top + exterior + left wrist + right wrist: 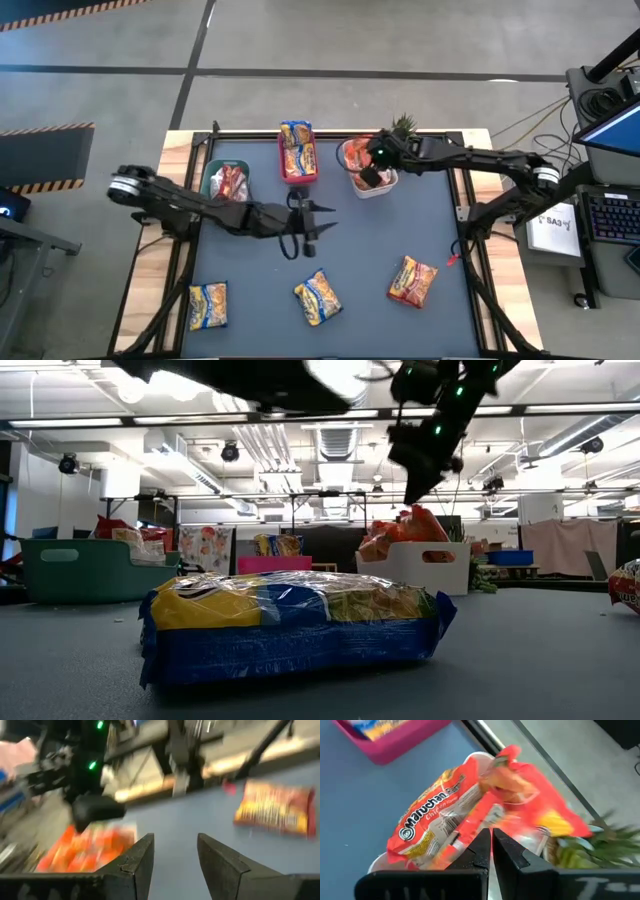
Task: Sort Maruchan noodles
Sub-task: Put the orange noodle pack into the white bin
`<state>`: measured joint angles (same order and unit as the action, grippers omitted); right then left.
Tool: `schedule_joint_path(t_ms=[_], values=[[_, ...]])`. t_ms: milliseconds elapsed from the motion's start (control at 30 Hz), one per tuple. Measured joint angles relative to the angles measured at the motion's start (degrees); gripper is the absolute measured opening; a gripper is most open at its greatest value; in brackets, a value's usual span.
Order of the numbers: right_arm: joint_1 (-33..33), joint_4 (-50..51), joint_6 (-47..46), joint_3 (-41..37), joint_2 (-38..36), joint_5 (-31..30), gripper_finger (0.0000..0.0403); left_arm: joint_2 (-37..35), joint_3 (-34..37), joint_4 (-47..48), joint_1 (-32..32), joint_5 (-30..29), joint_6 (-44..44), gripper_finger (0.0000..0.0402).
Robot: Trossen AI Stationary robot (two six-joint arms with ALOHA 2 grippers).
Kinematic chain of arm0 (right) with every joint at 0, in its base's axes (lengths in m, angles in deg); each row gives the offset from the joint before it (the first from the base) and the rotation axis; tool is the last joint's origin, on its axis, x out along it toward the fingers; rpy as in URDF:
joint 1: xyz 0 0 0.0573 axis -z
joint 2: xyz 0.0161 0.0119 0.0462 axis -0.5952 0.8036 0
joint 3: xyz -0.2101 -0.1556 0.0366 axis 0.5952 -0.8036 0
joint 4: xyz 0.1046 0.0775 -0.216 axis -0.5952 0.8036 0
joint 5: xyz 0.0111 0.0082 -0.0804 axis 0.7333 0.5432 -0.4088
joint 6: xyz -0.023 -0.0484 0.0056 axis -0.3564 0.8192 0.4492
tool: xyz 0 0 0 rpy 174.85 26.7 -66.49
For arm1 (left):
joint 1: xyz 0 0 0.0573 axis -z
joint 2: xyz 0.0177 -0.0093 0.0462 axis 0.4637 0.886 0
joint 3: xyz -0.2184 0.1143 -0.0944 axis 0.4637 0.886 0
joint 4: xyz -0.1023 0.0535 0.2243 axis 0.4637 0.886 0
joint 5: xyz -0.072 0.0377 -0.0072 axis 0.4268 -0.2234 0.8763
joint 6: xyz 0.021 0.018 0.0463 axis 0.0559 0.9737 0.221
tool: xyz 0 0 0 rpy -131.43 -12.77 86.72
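Three Maruchan noodle packets lie flat on the dark mat: a yellow-and-blue one [208,305], another yellow-and-blue one [318,297] and an orange one [413,281]. A green bin [213,170] holds red packets, a pink bin [298,176] holds yellow-and-blue ones, and a white bin [384,186] holds orange ones [440,820]. My left gripper [318,225] hovers open over the mat's middle, pointing toward the table's right edge, with nothing between its fingers [135,865]. My right gripper [370,176] is shut and hangs above the white bin, clear of its packets [405,525].
The three bins stand in a row along the far edge. A green pineapple-like top [403,125] sits just behind the white bin. Metal frame legs [470,215] flank the mat. The nearest packet [290,625] lies close to the front edge.
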<state>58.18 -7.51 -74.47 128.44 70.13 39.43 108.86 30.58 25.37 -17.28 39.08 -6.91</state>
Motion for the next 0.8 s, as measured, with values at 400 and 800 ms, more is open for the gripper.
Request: schedule_joint_path(t_ms=[400, 800], values=[[1.33, 11.75, -13.54, -11.42, -14.18, -0.57, 0.0009, 18.17, -8.62, -14.7, -5.96, 2.22, 2.97, 0.0134], [3.82, -15.83, -17.61, -31.67, -18.01, 5.75, 0.0009, 18.67, -8.74, -11.8, -7.03, 2.2, 2.93, 0.0134]])
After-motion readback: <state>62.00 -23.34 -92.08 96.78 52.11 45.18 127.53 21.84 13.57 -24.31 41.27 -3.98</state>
